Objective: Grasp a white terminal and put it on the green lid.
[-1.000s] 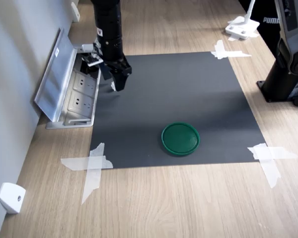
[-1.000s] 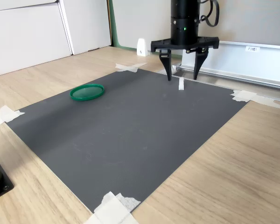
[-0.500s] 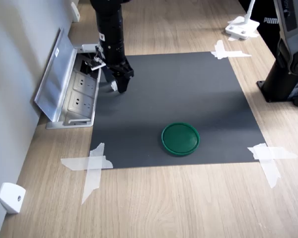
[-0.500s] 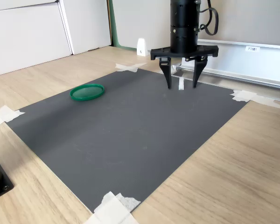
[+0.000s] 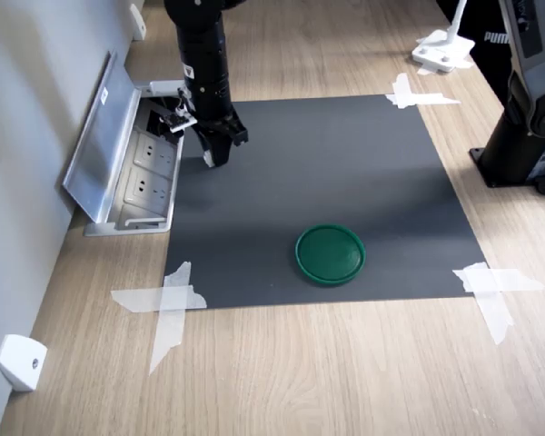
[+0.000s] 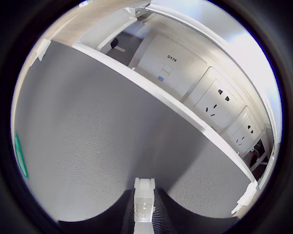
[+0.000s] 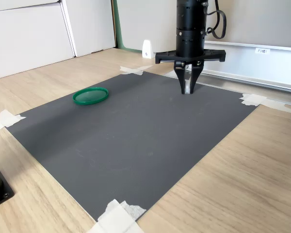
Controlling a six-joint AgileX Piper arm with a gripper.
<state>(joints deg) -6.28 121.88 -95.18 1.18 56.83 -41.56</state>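
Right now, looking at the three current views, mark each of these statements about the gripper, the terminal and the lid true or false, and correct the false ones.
1. The gripper is shut on the white terminal. True.
2. The white terminal already lies on the green lid. False: it sits between the fingers, well away from the lid.
3. The green lid rests on the dark mat. True.
4. In the second exterior view, the lid is to the right of the gripper. False: it lies to the left of the gripper in the second exterior view.
5. An open socket box stands beside the mat near the gripper. True.
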